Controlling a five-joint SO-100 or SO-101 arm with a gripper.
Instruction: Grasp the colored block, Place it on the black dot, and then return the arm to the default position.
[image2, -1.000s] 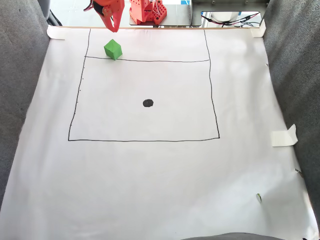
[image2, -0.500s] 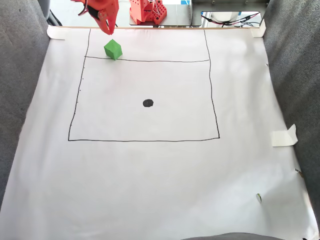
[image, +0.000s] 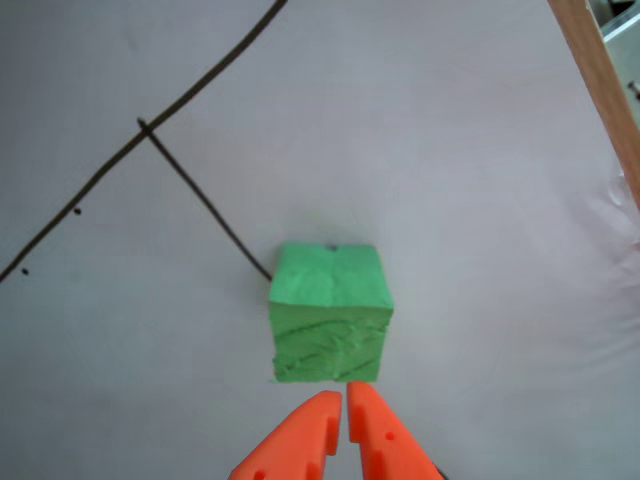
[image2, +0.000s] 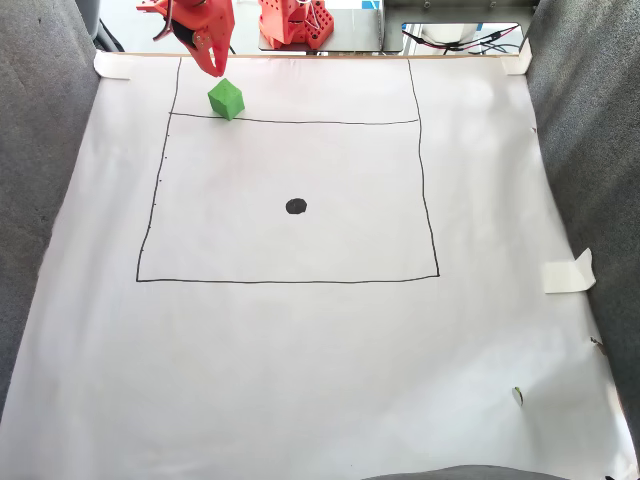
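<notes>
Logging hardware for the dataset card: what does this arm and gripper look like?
The gripper has two bright orange pointed plastic fingers, smooth, each with a small hole near the base. In the fixed view the arm is orange-red printed plastic; its base looks perforated. No markings visible.

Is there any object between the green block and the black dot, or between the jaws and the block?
Nothing visible stands in either path. In the fixed view, bare white paper with one thin drawn line lies between the green block and the black dot. The gripper sits just short of the block, jaws nearly together, with bare paper between them.
</notes>
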